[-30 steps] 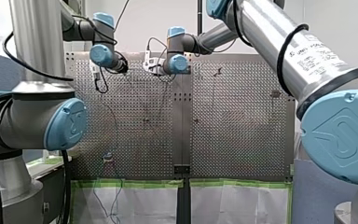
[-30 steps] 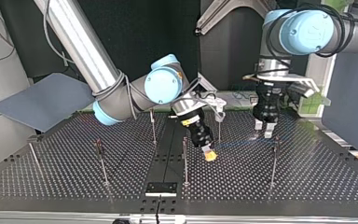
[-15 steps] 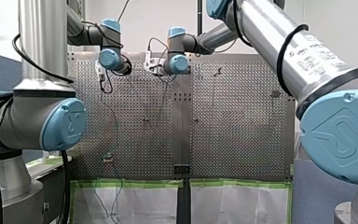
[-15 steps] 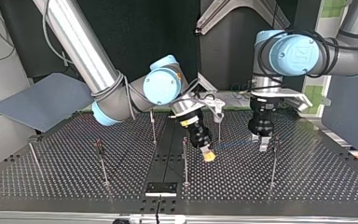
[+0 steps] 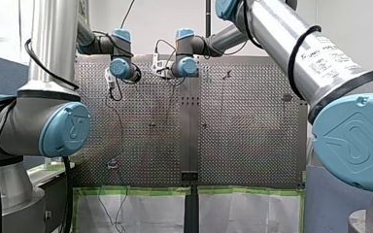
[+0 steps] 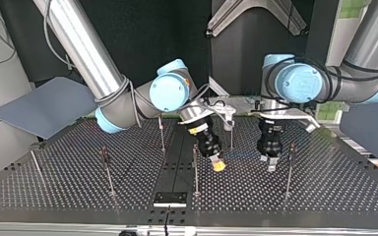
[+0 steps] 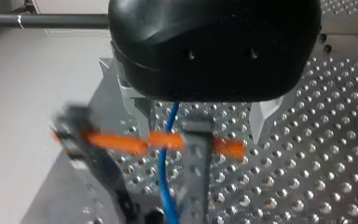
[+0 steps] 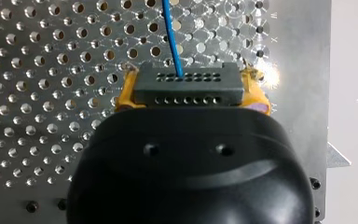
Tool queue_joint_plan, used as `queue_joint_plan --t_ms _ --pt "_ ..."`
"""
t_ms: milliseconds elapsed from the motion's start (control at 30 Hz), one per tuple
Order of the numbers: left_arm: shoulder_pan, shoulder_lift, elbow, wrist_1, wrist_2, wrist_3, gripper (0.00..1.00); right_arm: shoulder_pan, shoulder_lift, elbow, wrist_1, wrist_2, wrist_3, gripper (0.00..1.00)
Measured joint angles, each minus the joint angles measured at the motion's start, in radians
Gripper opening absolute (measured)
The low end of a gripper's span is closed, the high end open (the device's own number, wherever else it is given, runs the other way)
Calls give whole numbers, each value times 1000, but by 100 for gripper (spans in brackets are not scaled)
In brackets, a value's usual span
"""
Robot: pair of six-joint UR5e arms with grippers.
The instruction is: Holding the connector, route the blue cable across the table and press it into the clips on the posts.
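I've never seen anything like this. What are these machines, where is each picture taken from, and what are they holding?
These are two robot arms over a perforated metal table. One picture looks from behind the arms, one faces them from across the table, and two come from cameras on their wrists. Thin posts stand on the table. The right gripper pinches a dark connector between yellow-padded fingers; a blue cable runs away from it. The left gripper has its metal fingers apart, with the blue cable passing between them, beside what looks like an orange clip.
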Motion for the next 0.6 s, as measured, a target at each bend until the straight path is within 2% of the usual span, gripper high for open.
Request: queue_joint_plan --t_ms 167,400,433,467,500,567,600 --pt "-1 -32 27 -2 -10 1 99 -2 0 0 2 0 0 0" --pt "-1 -37 30 -10 -53 20 99 -3 0 0 3 -1 0 0" --pt "-2 -37 30 -11 -57 21 88 -3 0 0 3 -1 0 0" --pt "-2 -37 30 -12 -62 21 69 -3 1 0 3 -1 0 0" --pt "-2 -37 30 -12 -64 21 69 -3 1 0 3 -1 0 0" --pt "-3 -37 30 -13 -68 20 41 -3 1 0 3 0 0 0" --pt "-3 -37 30 -13 -69 20 41 -3 1 0 3 0 0 0"
